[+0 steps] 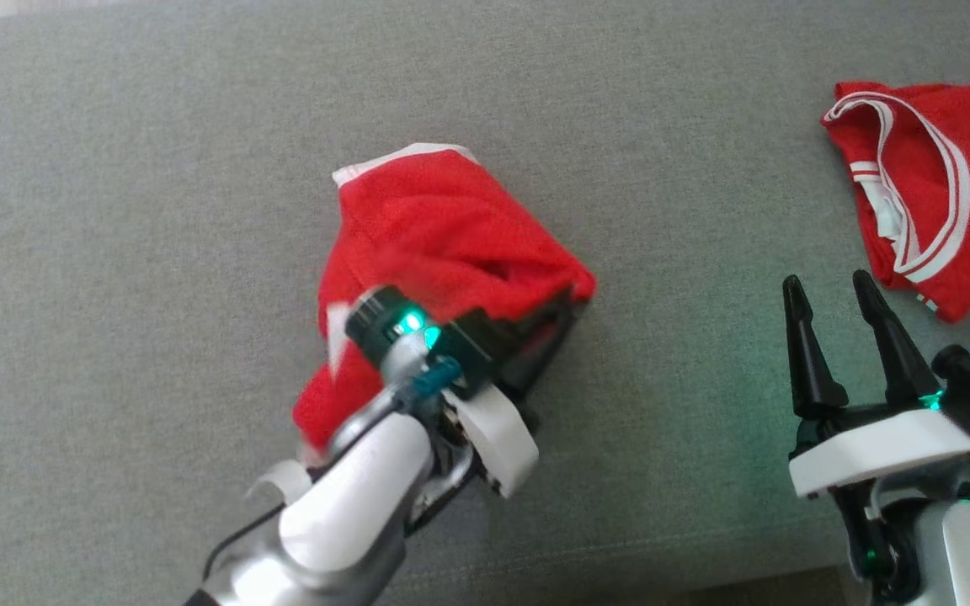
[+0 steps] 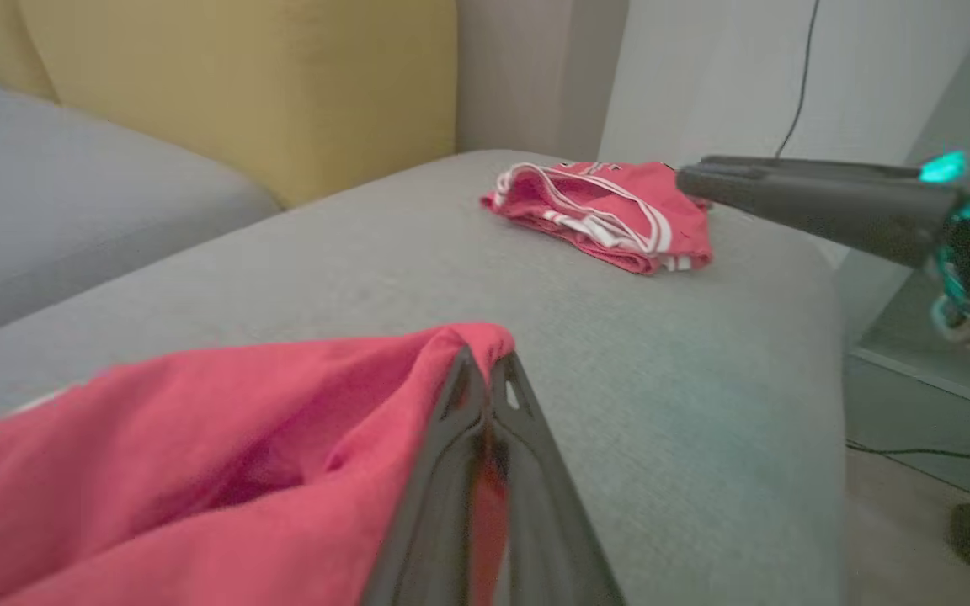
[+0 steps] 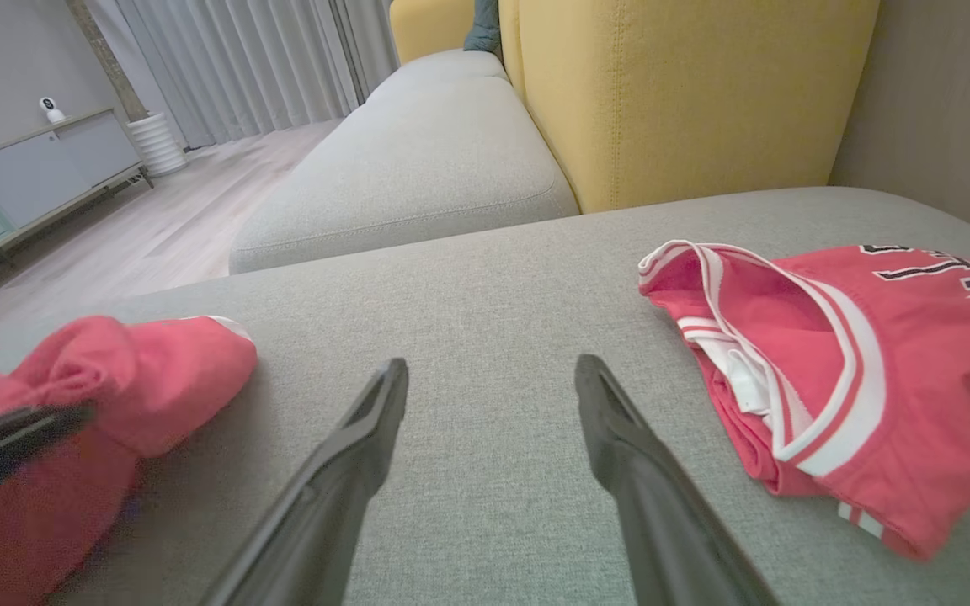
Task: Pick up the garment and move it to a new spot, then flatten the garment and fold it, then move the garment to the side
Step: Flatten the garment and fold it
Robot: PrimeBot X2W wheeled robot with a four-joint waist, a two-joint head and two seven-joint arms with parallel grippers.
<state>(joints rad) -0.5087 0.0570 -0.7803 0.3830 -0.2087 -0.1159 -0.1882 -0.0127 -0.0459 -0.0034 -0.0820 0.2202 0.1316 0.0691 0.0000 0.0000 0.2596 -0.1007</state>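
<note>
Pinches crumpled red cloth garment (image 1: 443, 227) in tightly closed left pincer (image 2: 485, 364); holds right pincer (image 1: 828, 282) spread wide over grey fabric sofa cushion (image 1: 157, 210).

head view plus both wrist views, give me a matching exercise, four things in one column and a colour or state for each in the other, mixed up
Things:
A left pincer
B right pincer
C white-trimmed jersey
D sofa backrest

States:
1 yellow
2 open, holding nothing
3 lying free, ungripped
4 shut on the plain red garment

Pairs: A-4, B-2, C-3, D-1
</note>
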